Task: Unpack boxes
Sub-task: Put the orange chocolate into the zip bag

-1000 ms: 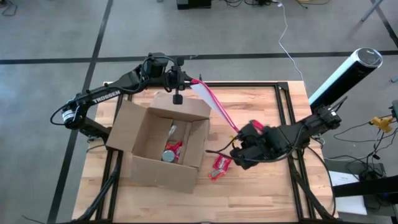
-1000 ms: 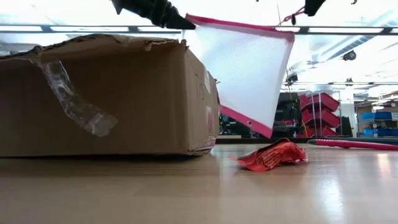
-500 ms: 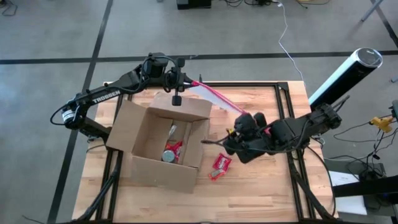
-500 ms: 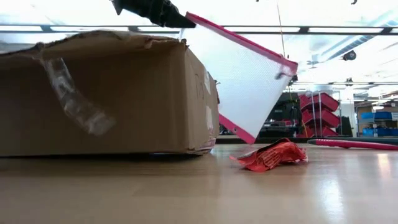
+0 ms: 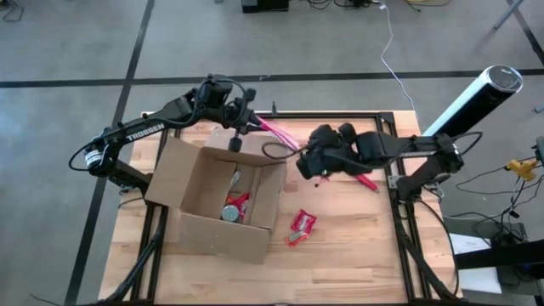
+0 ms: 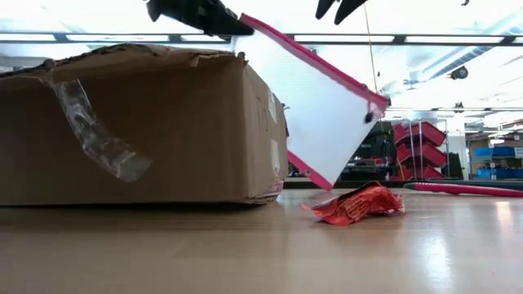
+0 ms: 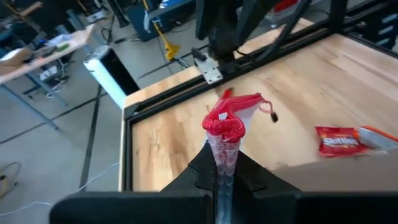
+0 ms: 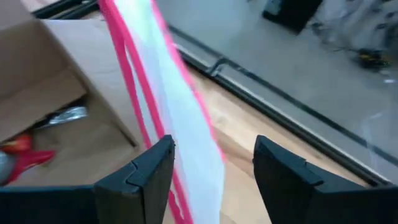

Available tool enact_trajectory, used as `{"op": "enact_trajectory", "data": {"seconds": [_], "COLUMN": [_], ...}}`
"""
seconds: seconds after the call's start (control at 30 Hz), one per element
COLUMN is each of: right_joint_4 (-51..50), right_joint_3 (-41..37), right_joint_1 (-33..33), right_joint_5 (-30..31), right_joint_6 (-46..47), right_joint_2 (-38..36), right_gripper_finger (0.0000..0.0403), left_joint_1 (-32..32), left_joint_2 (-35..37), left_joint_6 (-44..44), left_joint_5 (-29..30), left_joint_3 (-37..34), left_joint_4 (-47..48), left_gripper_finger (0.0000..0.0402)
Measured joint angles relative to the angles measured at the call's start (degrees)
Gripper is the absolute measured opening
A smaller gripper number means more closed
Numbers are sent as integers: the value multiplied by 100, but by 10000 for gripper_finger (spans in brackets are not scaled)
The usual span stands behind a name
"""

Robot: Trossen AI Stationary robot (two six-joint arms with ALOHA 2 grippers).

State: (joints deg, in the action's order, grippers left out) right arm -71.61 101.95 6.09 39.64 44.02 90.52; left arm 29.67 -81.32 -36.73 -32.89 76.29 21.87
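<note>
The brown cardboard box (image 5: pixel 219 197) stands open on the table's left half, with red packets and a can (image 5: pixel 231 209) inside. My left gripper (image 5: pixel 246 121) is above the box's far right corner, shut on a translucent pink-edged pouch (image 6: pixel 315 106). The pouch hangs slanting down beside the box's right wall (image 6: pixel 265 131). My right gripper (image 5: pixel 304 166) hovers over the pouch's middle, open. Its fingers (image 8: pixel 134 180) stand on either side of the pouch (image 8: pixel 177 124); I cannot tell whether one brushes it. A red snack packet (image 6: pixel 355 204) lies flat on the table. My left gripper pinches the pouch's upper corner at the pink zip edge (image 7: pixel 222 146) between its two fingers. The fingers come about level, pointing toward the table's right. The pouch hangs below them, tilted, with its lower corner (image 6: pixel 315 181) clear of the table.
A pink stick-like thing (image 6: pixel 466 189) lies on the table at the back right. A loose strip of clear tape (image 6: pixel 98 139) dangles from the box's near flap. A black frame rail (image 5: pixel 340 115) runs along the table's far edge. Bare wood lies near and right of the packet.
My right gripper has let go of the pouch's right corner and gone up and toward the table's far edge, over the pouch. The freed corner has dropped, so the pouch, level before, now hangs slanting from my left gripper's hold.
</note>
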Motion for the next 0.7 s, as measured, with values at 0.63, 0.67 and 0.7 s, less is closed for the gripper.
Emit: {"op": "enact_trajectory", "data": {"seconds": [0.63,0.67,0.7], "right_joint_4": [1170,1167,1169], "right_joint_3": [-280,-296,-308], "right_joint_1": [-815,-818,-818], "right_joint_5": [-1757,-1809,-1897], "right_joint_6": [-1412,-1392,-1352], "right_joint_2": [42,42,42], "right_gripper_finger": [163,162,162], "left_joint_1": [0,0,0], "left_joint_2": [0,0,0], "left_joint_6": [-29,-28,-29], "left_joint_5": [-386,-386,-386], "left_joint_3": [-2,-2,-2], "left_joint_4": [181,200,214], "left_gripper_finger": [0,0,0]}}
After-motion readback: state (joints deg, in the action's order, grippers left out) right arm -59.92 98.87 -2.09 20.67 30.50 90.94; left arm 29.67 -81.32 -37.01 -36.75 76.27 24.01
